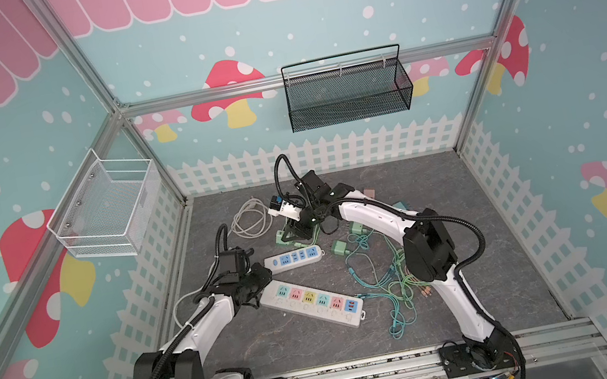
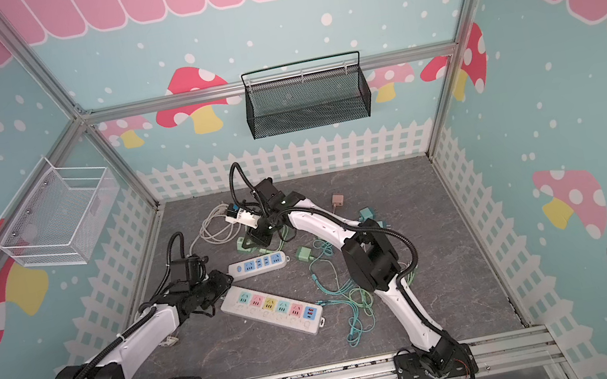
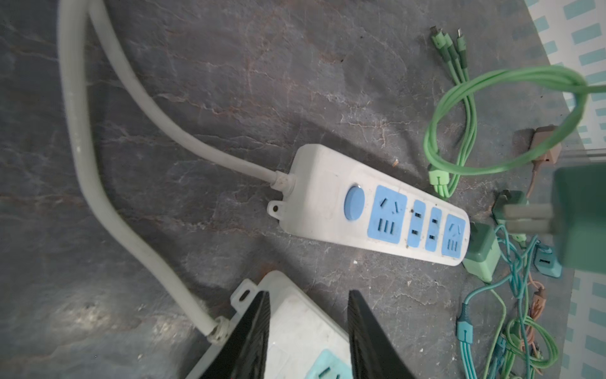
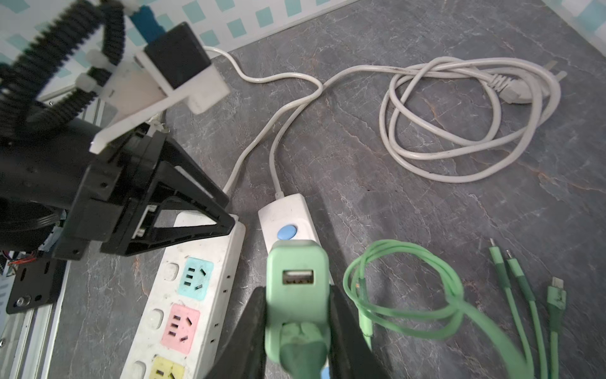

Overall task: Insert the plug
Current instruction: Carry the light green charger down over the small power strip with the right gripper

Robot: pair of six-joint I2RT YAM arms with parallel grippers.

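- Location type: an enclosed robot test cell of a laboratory kind.
- Structure: an aluminium profile frame (image 1: 309, 73) carries printed wall panels (image 1: 306, 25) showing mushrooms, a fence and a pink awning.
- Mounting: two robot arms (image 1: 207, 325) stand on a metal rail (image 1: 368, 373) at the front edge.
- Fittings: a black mesh basket (image 1: 346, 94) and a white mesh basket (image 1: 106, 204) hang on the walls.
- Work surface (image 1: 494, 249): flat, grey, stone-patterned.

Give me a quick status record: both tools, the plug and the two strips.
left tool: jaws apart, at the cord end of the long strip; contact unclear
right tool: shut on the plug
plug: green, held off the table, prongs free, green cable trailing from it
small strip: flat on the table, all sockets empty
long strip: flat, visible sockets empty
step: plug not yet inserted
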